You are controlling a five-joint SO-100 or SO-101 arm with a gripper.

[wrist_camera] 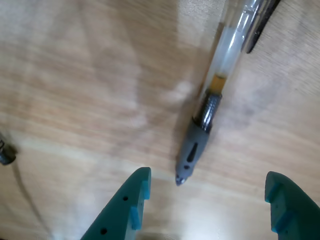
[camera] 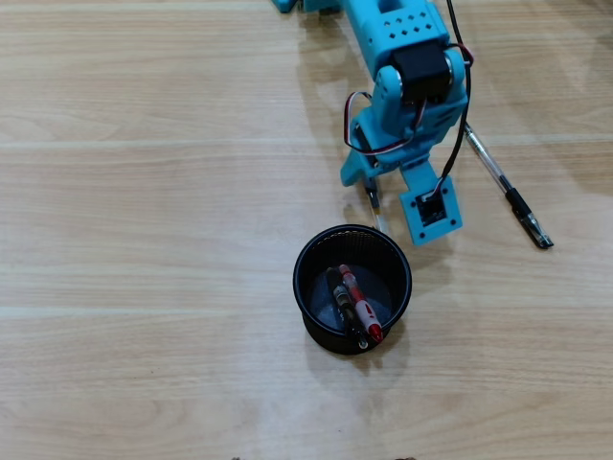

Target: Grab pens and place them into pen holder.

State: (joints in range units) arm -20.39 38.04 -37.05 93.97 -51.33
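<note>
Light wooden tabletop (camera: 144, 192) with pale plank grain, fills the overhead view; faint horizontal seams run across it, soft glare patches near the lower middle. Wrist view shows the same wood surface close up, blurred grain, shadows falling across it. At the overhead view's bottom edge, tiny dark specks, too small to identify.

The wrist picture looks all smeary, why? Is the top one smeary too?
In the wrist view the wood grain is streaked and the grey pen soft-edged, which looks like motion blur; the gripper is sharper. The overhead view is crisp, with soft shadows beside the pen holder and a pale sheen on the table.
</note>
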